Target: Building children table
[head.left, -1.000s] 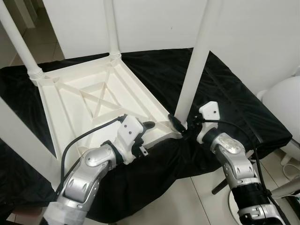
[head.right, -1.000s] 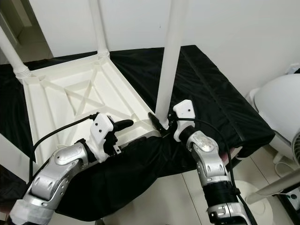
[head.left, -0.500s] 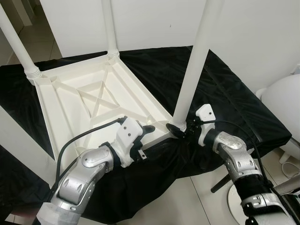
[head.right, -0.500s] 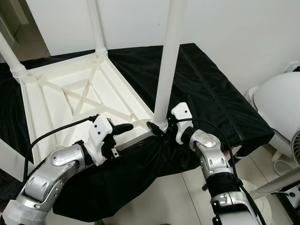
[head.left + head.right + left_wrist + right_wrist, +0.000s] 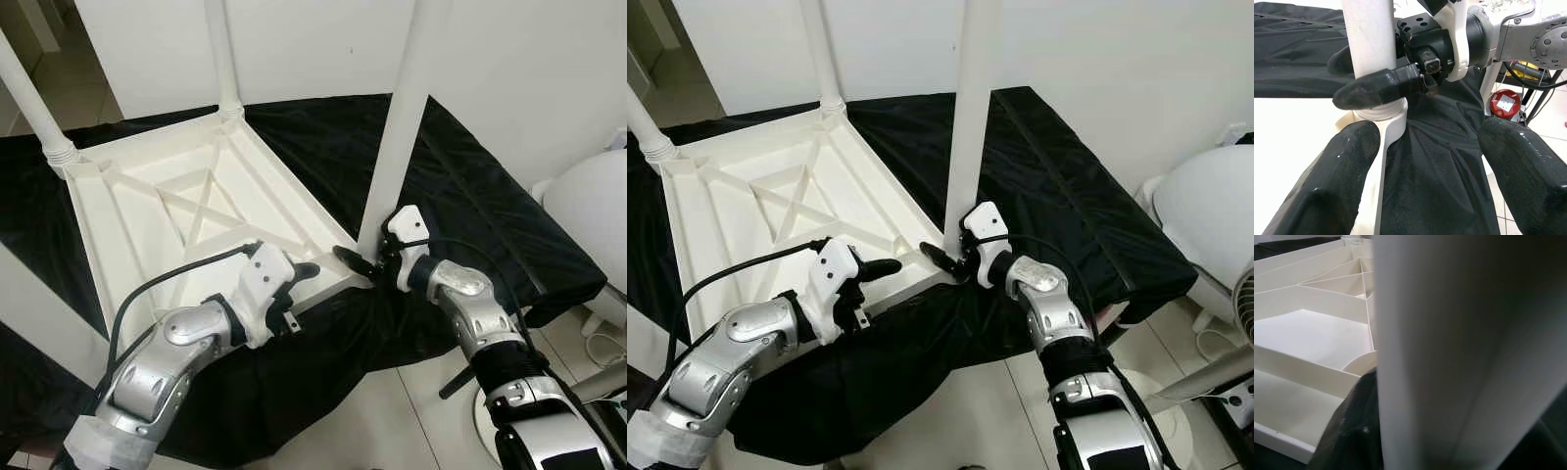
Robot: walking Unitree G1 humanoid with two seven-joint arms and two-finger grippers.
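The right gripper (image 5: 355, 262) clasps the near-right leg (image 5: 397, 147) at its socket; the left gripper (image 5: 302, 271), fingers wide, hovers beside the upturned tabletop (image 5: 176, 211) on the black-draped counter (image 5: 470, 206); four legs stand, seating likely remains.

An upturned children's table (image 5: 186, 211) lies on the cloth (image 5: 460, 196) toward its left edge, legs (image 5: 397, 137) up; a fan (image 5: 588, 211) stands right.
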